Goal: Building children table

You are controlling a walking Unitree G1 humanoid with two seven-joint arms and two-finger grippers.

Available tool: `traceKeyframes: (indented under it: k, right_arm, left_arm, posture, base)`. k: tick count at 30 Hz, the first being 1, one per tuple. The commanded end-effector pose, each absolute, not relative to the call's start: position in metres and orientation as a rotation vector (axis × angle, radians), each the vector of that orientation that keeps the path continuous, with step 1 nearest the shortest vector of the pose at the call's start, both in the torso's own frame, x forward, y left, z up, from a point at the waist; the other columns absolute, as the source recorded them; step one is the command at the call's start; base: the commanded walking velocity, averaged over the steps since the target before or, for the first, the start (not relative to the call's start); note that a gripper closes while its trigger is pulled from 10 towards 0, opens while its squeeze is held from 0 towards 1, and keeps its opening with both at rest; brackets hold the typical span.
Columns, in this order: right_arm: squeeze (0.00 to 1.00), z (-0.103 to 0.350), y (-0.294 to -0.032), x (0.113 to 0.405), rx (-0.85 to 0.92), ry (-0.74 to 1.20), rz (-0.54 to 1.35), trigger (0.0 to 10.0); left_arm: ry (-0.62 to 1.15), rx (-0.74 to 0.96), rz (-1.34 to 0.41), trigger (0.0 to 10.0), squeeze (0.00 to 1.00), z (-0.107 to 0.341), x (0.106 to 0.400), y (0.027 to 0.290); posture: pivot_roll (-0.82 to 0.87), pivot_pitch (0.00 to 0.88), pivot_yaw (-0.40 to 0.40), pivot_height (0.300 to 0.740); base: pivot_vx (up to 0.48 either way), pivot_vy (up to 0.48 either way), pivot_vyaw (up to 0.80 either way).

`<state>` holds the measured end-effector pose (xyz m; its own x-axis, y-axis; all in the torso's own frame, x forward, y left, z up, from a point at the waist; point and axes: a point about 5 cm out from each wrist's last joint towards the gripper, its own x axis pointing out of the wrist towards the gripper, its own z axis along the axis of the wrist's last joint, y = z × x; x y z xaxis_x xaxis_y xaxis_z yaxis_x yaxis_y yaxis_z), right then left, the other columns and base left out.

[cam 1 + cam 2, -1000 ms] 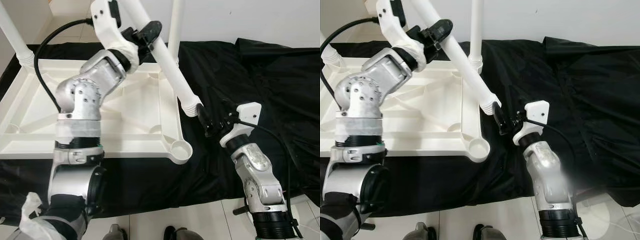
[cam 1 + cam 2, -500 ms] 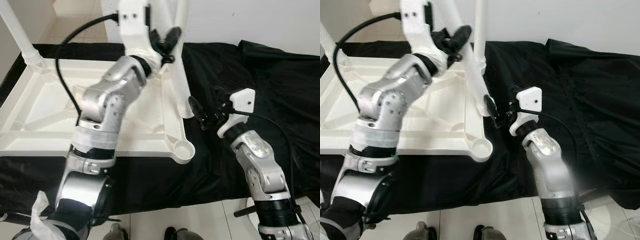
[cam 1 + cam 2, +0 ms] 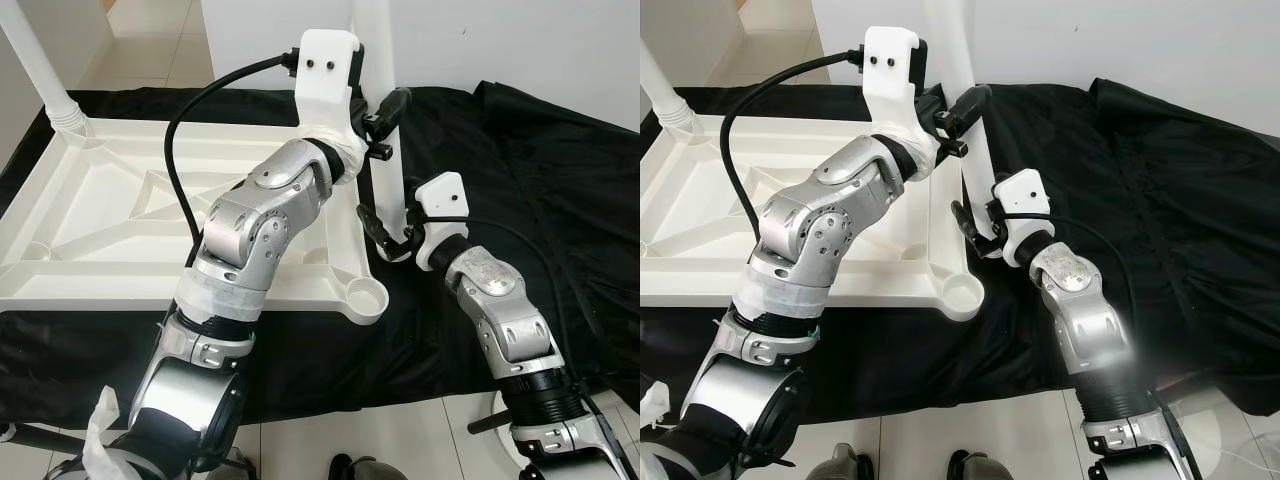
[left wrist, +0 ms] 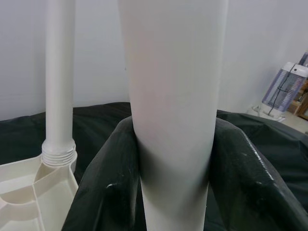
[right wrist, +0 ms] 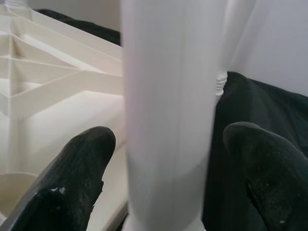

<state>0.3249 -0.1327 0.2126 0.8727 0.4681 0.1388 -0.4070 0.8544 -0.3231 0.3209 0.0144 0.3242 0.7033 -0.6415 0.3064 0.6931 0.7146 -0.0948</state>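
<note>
- White plastic tabletop (image 3: 150, 215): lying upside down on a black sheet (image 3: 520, 150), ribbed underside up, a screw socket at each corner.
- Fitted legs: one standing in the tabletop's far-left corner (image 3: 40, 70); a second upright at its far-right corner (image 4: 58, 96).
- Loose leg (image 3: 385, 170): white tube, held nearly upright just beside the tabletop's right edge, above the sheet and not yet in a socket.
- Left gripper (image 3: 385, 110): fingers clamped round the loose leg's upper part.
- Right gripper (image 3: 385, 230): fingers spread either side of the loose leg's lower end; whether the pads touch it cannot be told.
- Near-right socket (image 3: 362, 297): empty.
- Progress, as judged: at least two legs seated; this leg remains to be set and screwed in. The near-left corner is cut off at the left edge of the view.
</note>
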Motion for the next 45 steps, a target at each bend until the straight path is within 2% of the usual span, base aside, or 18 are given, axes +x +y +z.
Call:
traceKeyframes:
  k: [1, 18, 19, 20, 24, 25, 27, 28, 38, 39, 45]
  right_arm:
    - [0.00, 0.211, -0.130, 0.329, -0.295, -0.196, 0.456, 10.0]
    - [0.00, 0.207, -0.116, 0.348, -0.309, -0.137, 0.431, 10.0]
    - [0.00, 0.207, -0.116, 0.348, -0.306, -0.138, 0.430, 4.9]
    - [0.00, 0.207, -0.116, 0.349, -0.302, -0.137, 0.424, 4.1]
    - [0.00, 0.208, -0.116, 0.349, -0.301, -0.137, 0.419, 4.1]
    - [0.00, 0.207, -0.116, 0.350, -0.292, -0.130, 0.411, 0.5]
    - [0.00, 0.206, -0.116, 0.350, -0.284, -0.124, 0.412, 0.8]
    - [0.00, 0.206, -0.115, 0.350, -0.278, -0.121, 0.414, 0.0]
    - [0.00, 0.204, -0.119, 0.350, -0.219, -0.108, 0.380, 0.0]
    - [0.00, 0.205, -0.120, 0.350, -0.217, -0.110, 0.360, 10.0]
    - [0.00, 0.206, -0.124, 0.352, -0.184, -0.103, 0.312, 10.0]
  left_arm:
    - [-0.314, -0.202, -0.767, 10.0, 0.00, 0.333, 0.313, 0.010]
    - [-0.339, -0.203, -0.798, 10.0, 0.00, 0.339, 0.307, 0.000]
    - [-0.339, -0.203, -0.798, 10.0, 0.00, 0.339, 0.307, 0.000]
    - [-0.339, -0.203, -0.798, 10.0, 0.00, 0.339, 0.307, 0.000]
    - [-0.339, -0.203, -0.798, 10.0, 0.00, 0.339, 0.307, 0.000]
    - [-0.340, -0.203, -0.799, 10.0, 0.00, 0.340, 0.307, -0.001]
    - [-0.342, -0.202, -0.800, 10.0, 0.00, 0.340, 0.306, -0.001]
    - [-0.344, -0.201, -0.800, 10.0, 0.00, 0.340, 0.306, -0.001]
    - [-0.355, -0.159, -0.790, 10.0, 0.00, 0.338, 0.307, -0.002]
    - [-0.352, -0.172, -0.797, 10.0, 1.00, 0.337, 0.307, -0.002]
    - [-0.350, -0.198, -0.817, 10.0, 1.00, 0.337, 0.305, -0.001]
  posture:
    - [-0.03, 0.113, -0.029, 0.740]
    - [-0.03, 0.110, -0.029, 0.740]
    - [-0.03, 0.110, -0.029, 0.740]
    - [-0.03, 0.110, -0.031, 0.740]
    - [-0.03, 0.110, -0.031, 0.740]
    - [-0.03, 0.110, -0.032, 0.740]
    - [-0.03, 0.111, -0.032, 0.740]
    - [-0.03, 0.111, -0.032, 0.740]
    - [-0.03, 0.115, -0.029, 0.740]
    - [-0.03, 0.116, -0.029, 0.740]
    - [-0.03, 0.115, -0.029, 0.740]
  base:
    - [0.000, 0.000, 0.00]
    - [0.000, 0.000, 0.00]
    - [0.000, 0.000, 0.00]
    - [0.000, 0.000, 0.00]
    - [0.000, 0.000, 0.00]
    - [0.000, 0.000, 0.00]
    - [0.000, 0.000, 0.00]
    - [0.000, 0.000, 0.00]
    - [0.000, 0.000, 0.00]
    - [0.000, 0.000, 0.00]
    - [0.000, 0.000, 0.00]
